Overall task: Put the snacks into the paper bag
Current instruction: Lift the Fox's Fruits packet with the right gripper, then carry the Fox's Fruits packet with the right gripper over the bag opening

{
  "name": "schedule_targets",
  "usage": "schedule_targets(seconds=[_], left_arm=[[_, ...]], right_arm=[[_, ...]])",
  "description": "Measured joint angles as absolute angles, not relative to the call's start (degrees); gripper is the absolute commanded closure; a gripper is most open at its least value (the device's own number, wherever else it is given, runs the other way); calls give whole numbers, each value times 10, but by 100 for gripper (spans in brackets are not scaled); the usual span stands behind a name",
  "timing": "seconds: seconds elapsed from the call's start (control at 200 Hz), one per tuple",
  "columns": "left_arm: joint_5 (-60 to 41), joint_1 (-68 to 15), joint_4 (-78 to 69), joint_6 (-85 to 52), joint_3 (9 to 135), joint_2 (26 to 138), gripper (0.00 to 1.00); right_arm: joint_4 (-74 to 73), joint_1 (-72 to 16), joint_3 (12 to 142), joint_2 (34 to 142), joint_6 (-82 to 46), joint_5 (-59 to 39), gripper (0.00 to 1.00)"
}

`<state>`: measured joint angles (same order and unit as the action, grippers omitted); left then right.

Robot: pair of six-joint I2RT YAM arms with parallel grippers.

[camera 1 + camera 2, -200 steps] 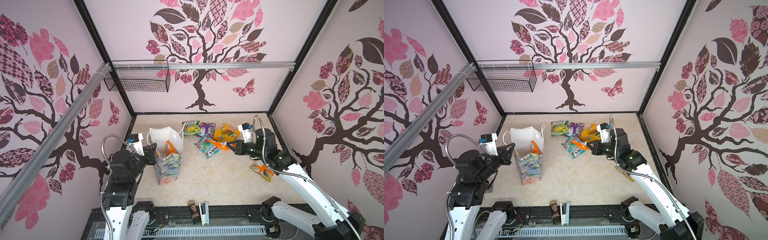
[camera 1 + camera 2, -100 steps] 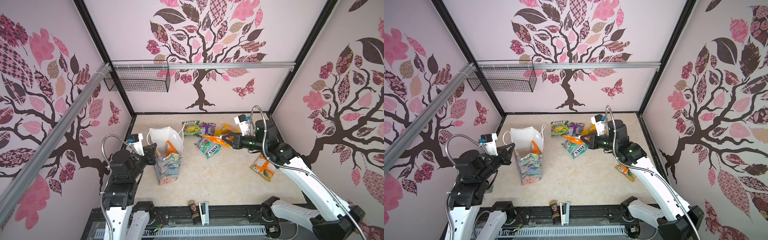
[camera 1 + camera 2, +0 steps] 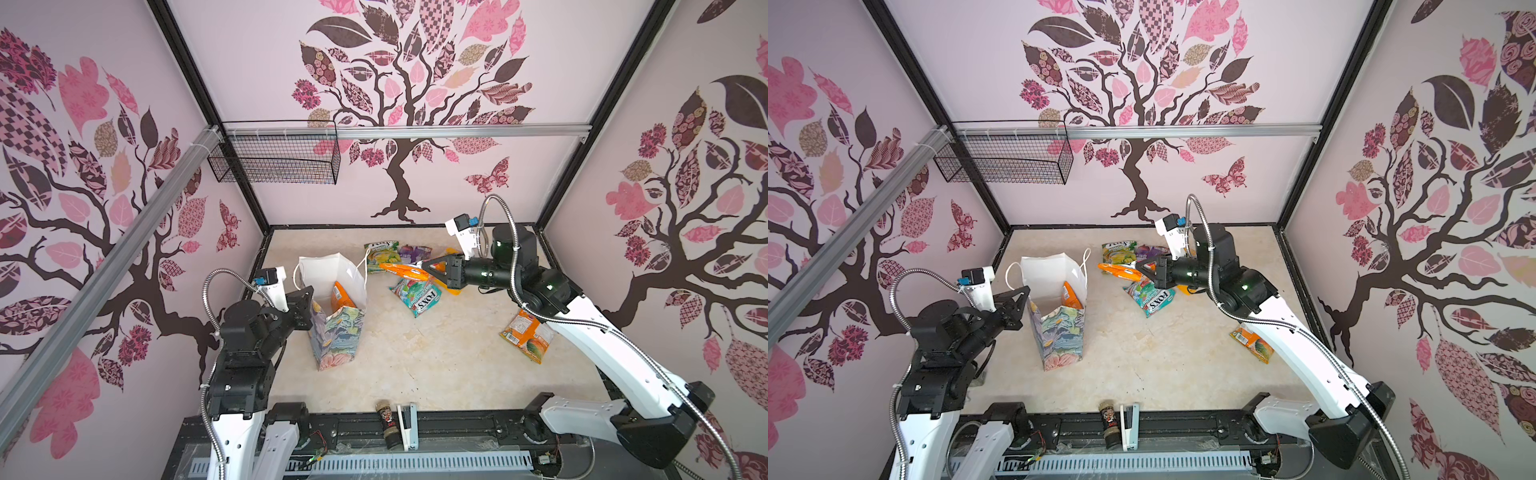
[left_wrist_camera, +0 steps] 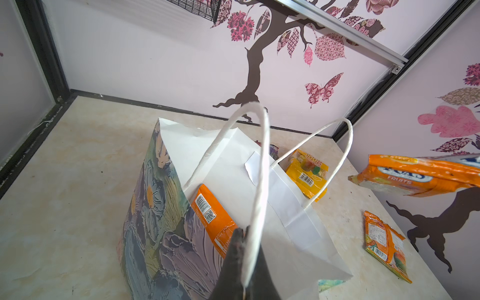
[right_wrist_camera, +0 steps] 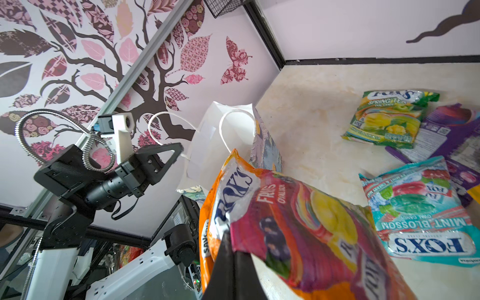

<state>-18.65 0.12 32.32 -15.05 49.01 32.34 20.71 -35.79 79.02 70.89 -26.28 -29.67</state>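
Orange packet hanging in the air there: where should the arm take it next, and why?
Probably sideways, over the open mouth of the paper bag. The right fingers are shut on the orange packet, held clear of the table but short of the bag, while the left fingers hold a bag handle, so it stands open.

The pale marbled desk (image 3: 436, 365) carries the paper bag (image 3: 336, 332) standing upright at left. A green-yellow packet (image 3: 380, 255), purple packet (image 3: 413, 252) and teal packet (image 3: 417, 297) cluster toward the back. An orange packet (image 3: 528, 336) lies apart at right.
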Motion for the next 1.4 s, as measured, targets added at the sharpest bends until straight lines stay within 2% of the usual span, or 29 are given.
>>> schedule_targets(seconds=[0.665,1.055,1.4], left_arm=[[-185,1,323,-150,490,323,100],[-183,1,323,-150,490,323,100],[-181,1,325,-151,488,315,100]], right_arm=[[277,-468,1101,896,-205,-293,100],[458,-521,1469,1123,-130,-254,100],[491,-523,1466,1141,-102,-247,100]])
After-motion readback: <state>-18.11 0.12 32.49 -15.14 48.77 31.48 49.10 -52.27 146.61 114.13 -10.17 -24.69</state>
